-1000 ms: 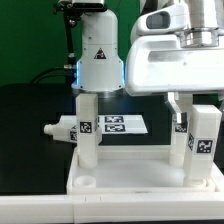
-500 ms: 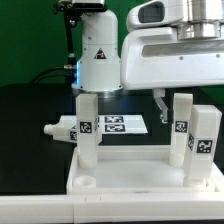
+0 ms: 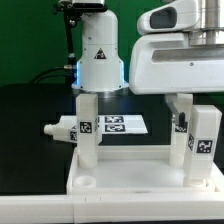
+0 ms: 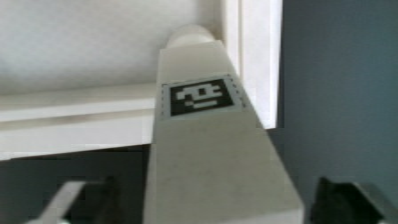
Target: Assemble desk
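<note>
claw: the claw (image 3: 180,106) sits at the right of the frame, open wide around the top of the gripped leg (image 3: 182,125); one finger lies by the leg's side, and in the wrist view the leg runs straight down between the jaws.
lying leg: the lying leg (image 3: 62,128) is at the middle left, on its side on the dark table, apart from the tabletop (image 3: 120,186).
left standing leg: the left standing leg (image 3: 87,125) is upright at the tabletop's left rear corner.
open socket: the open socket (image 3: 86,181) is at the lower left, with nothing in it.
marker board: the marker board (image 3: 128,124) lies flat in the middle of the frame, behind the tabletop.
gripped leg: it stands upright at the right front corner, partly hiding its neighbour.
right front leg: the right front leg (image 3: 206,142) is upright at the far right, and is the gripped leg itself.
just changed: half a second ago the claw stood with its jaws spread wide, clear of the leg; it is now closing on it again. the leg itself looks unmoved.
meaning: this is probably a fresh grip between turns, twisting this leg home.
progress: three legs are up and the lying leg is still to fit, likely in the open socket.
</note>
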Controlling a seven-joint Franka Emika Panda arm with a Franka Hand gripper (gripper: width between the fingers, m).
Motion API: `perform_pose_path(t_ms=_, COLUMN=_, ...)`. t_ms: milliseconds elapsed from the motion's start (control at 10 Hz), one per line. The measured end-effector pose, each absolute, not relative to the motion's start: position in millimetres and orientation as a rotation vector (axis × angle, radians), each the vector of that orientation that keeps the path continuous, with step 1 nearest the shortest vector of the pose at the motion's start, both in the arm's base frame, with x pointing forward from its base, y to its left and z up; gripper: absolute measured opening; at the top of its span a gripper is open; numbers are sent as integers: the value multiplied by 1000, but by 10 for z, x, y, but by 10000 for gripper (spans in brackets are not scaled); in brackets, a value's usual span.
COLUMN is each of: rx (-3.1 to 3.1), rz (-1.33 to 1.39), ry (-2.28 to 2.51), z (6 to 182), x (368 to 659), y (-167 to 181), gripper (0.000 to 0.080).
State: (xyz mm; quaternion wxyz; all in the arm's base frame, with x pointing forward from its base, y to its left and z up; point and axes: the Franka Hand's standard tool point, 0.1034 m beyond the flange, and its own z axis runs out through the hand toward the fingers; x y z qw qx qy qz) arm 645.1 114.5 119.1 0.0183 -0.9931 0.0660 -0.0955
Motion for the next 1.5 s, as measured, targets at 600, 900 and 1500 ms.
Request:
perform_pose_path(t_ms=600, rx=-2690, rz=-222, ry=1400, z=1155, x=6403, y=1040, gripper=287)
perform_pose_path(t_ms=900, rx=-2523, rz=-194, ry=1662, z=1151, x=6382, y=1001, gripper=287)
perform_pose_path(t_ms=1500, rx=-2040, rz=-81, ry=2125, z=1132, x=6327, y=1073, gripper=366)
